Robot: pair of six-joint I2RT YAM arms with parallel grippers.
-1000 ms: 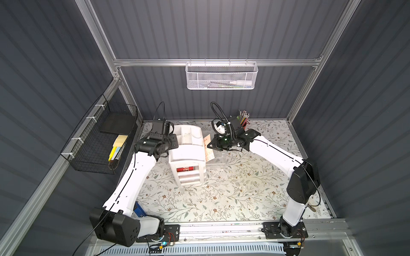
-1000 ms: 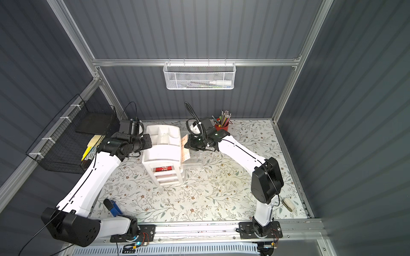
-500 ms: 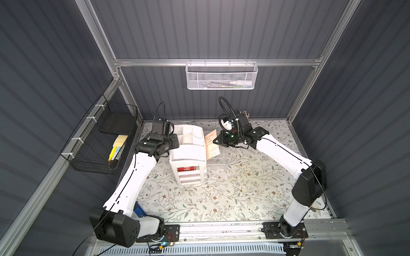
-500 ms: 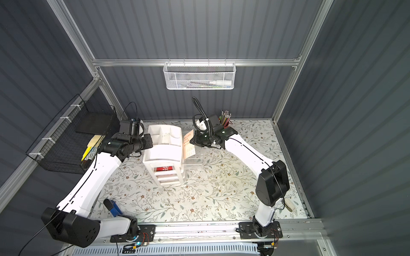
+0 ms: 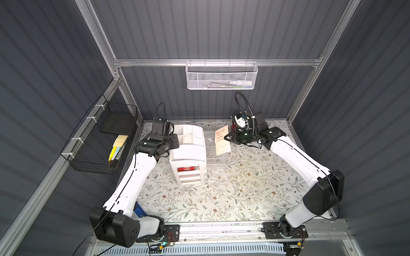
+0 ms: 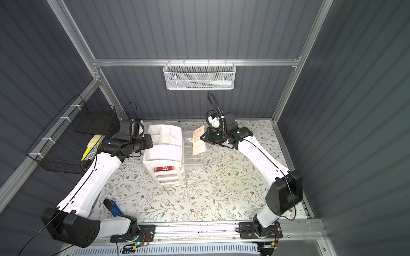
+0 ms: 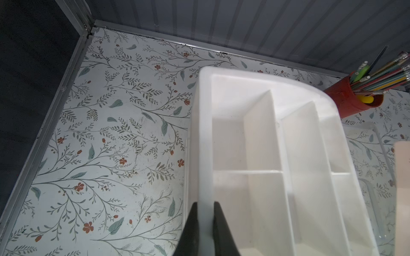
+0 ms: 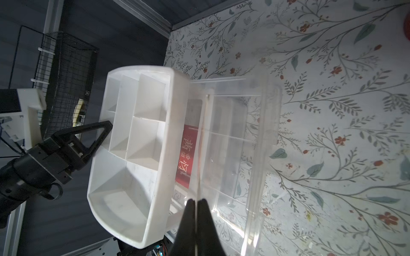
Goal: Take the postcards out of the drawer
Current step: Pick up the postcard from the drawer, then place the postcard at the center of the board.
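Right wrist view shows you the right end effector (image 8: 196, 208) with its black fingers pressed together on something so thin that it reads only as a line. Both top views tell you what it is: a pale peach postcard (image 5: 222, 140) (image 6: 199, 140) with red characters. It is pinched at one edge and held off the desk (image 5: 221, 199), its printed face tilted up toward the camera. The card hangs over the clear drawer (image 5: 216, 155) (image 8: 255, 133), which is pulled out of the white organizer (image 5: 188, 150), on that arm's side.

A red postcard (image 8: 185, 155) with white characters lies flat behind clear plastic, next to the organizer's top tray. In both top views it shows at the top of the organizer's stepped front (image 5: 186, 169) (image 6: 164, 169). You can tell from these views that the top drawer holds it.

Your left end effector (image 7: 205, 221) is clamped on the organizer's side wall, one finger outside and one inside the tray. The right wrist view shows the same grip from across the tray (image 8: 97, 135).
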